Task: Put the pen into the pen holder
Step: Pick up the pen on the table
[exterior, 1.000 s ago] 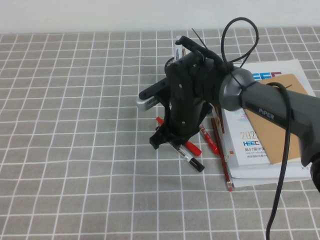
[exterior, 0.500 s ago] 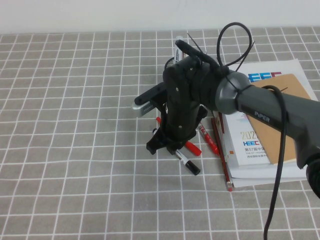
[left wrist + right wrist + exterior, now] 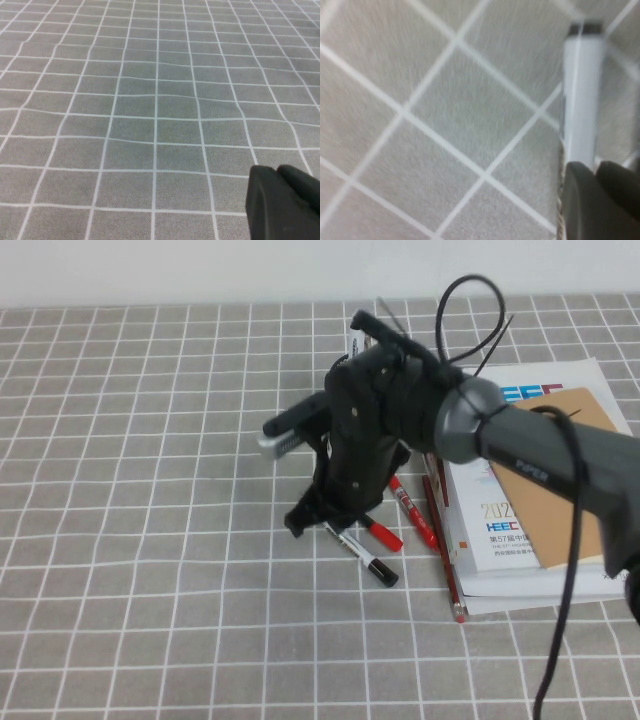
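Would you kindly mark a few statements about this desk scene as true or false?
1. The marker stands inside a cup. False: it is down at the checked tablecloth.
2. The right gripper is at one end of the marker, among the pens. True.
3. The left gripper is over the books. False: it shows only in its own wrist view, above bare checked cloth.
4. The books lie on the robot's right of the marker. True.
5. The red pens lie on top of the books. False: they lie on the cloth beside them.
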Robot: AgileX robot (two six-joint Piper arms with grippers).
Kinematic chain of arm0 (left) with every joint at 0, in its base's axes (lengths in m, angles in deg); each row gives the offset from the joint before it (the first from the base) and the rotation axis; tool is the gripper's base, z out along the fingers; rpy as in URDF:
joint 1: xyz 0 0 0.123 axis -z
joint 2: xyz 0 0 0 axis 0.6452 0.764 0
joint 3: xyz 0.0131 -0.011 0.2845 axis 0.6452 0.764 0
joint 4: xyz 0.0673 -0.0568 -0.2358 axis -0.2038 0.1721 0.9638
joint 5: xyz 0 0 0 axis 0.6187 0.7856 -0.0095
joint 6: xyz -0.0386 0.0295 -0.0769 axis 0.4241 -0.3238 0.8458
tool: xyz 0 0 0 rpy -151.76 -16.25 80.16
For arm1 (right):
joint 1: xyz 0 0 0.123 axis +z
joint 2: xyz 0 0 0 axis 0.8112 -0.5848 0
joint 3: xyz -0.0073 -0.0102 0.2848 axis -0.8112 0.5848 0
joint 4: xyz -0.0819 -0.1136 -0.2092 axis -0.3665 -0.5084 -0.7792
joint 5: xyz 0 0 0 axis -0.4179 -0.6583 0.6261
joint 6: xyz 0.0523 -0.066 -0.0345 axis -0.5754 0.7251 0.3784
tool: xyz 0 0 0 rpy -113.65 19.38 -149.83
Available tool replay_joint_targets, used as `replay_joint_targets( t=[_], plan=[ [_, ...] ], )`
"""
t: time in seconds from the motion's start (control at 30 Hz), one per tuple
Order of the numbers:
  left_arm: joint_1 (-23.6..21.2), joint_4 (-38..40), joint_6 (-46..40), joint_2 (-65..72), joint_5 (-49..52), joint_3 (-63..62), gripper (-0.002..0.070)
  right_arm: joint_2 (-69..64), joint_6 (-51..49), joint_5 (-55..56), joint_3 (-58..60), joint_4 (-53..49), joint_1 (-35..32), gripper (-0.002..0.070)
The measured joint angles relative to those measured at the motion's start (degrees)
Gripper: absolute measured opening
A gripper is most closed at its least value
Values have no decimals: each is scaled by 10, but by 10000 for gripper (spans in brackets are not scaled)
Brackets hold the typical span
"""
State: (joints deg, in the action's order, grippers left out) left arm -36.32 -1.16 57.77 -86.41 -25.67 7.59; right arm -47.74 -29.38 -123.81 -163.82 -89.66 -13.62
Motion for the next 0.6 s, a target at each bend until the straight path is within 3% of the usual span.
replay_joint_targets(
  t=[0.4,0.5,0.6],
  plan=[
    [0,0,0,0,0,0,-5,88,-11,67,75,0,1,6],
    [0,0,0,0,0,0,-5,87,5,57,80,0,1,101],
    [0,0,0,0,0,0,-5,80,11,57,80,0,1,264]
  ],
)
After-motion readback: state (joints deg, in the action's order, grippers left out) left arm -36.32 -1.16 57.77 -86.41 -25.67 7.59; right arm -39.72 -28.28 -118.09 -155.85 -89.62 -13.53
